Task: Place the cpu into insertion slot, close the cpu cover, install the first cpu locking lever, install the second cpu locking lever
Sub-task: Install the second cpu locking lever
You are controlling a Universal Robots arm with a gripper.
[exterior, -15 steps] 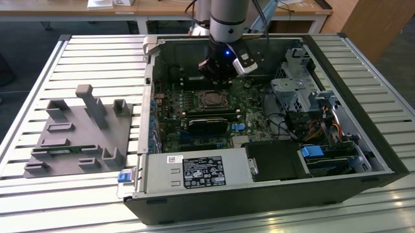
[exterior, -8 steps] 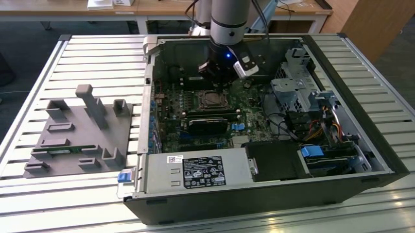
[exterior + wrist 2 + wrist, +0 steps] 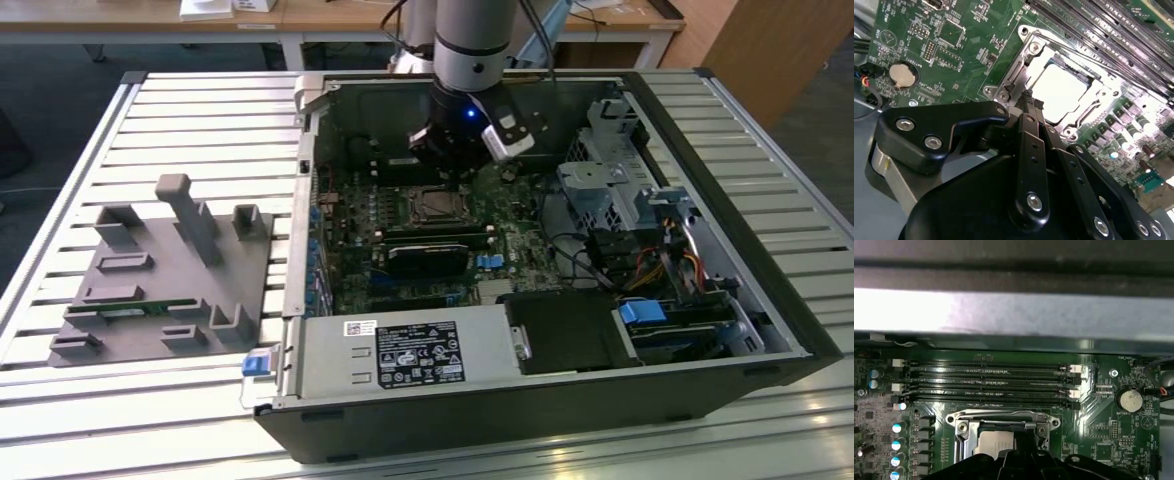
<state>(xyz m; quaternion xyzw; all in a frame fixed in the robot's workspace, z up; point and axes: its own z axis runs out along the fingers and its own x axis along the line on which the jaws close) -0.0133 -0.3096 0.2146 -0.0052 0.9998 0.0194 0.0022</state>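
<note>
The cpu lies flat in the insertion slot, its pale metal face showing through the window of the cpu cover, which is down over it. My gripper is shut with nothing between its fingers. Its tip is at the edge of the cover's frame, at one corner of the socket. In the first wrist view the cpu and the cpu cover sit just beyond the black gripper. A thin metal lever rod runs along the cover's edge nearest the memory slots.
Several long black memory slots run beside the socket, and a coin battery lies close by. A long black card lies below the socket in the exterior view. A drive cage fills the case's right. A grey fixture stands left of the case.
</note>
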